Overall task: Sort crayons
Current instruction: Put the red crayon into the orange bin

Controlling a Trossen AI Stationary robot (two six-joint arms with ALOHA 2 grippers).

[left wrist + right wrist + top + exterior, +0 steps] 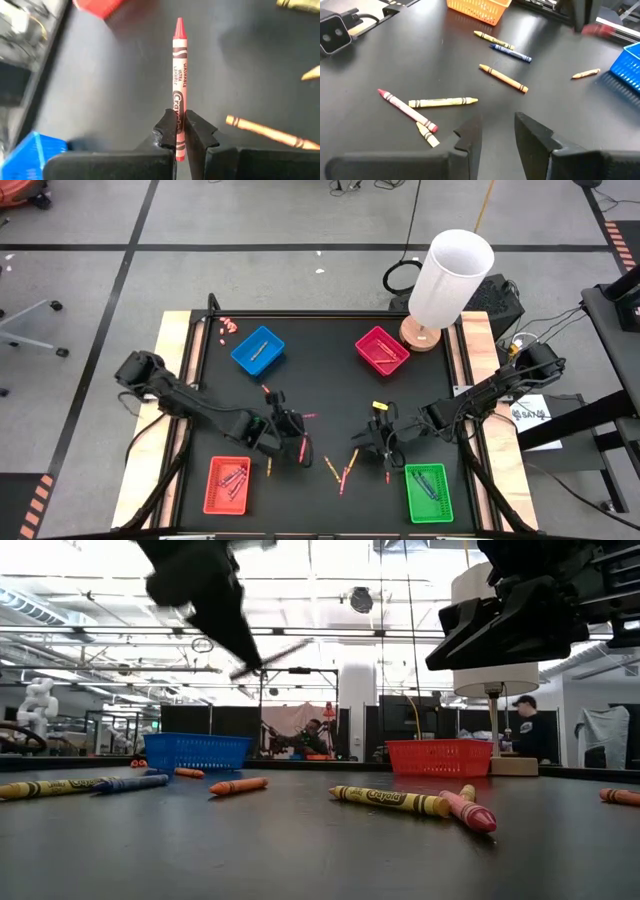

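My left gripper is raised over the table's near left part, shut on a red crayon. In the low view this crayon shows well above the table. My right gripper hovers open over the near right part, with nothing between its fingers. Several loose crayons lie flat on the black table: a red one, a yellow one, an orange one and a blue one. My left gripper pinches the red crayon near its blunt end between its two fingers. The crayon lies crosswise to the fingers, its tip pointing away from the gripper. The fingers slant downward, and the crayon is lifted clear of the table.
A blue tray and a magenta tray stand at the far side, a red tray at the near left and a green tray at the near right. A white cylinder on a wooden foot stands at the far right corner.
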